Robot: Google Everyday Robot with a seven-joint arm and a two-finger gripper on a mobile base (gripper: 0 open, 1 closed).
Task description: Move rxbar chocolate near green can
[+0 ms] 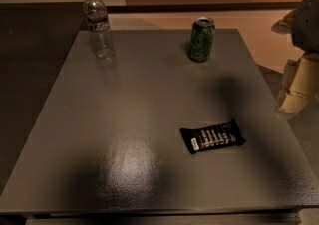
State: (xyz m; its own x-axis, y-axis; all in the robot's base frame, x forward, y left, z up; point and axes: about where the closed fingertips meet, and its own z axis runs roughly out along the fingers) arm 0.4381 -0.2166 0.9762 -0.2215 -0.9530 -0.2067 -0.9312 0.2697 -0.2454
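Camera view: rxbar chocolate (213,138) near table (124,99) right edge; end effector (298,88) off edge.

Water bottle (98,25): clear plastic, white cap, labelled, upright at the far left corner of the table (124,119). Table: dark grey, glossy top.

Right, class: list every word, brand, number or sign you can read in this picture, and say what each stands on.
Nothing here reads as whole words.
rxbar chocolate: rows of white lettering on the black wrapper, too blurred to read.
water bottle: dark label band, print too small to read.
green can: darker pattern only, no legible brand.
gripper: at the right edge, off the table, no marking visible.
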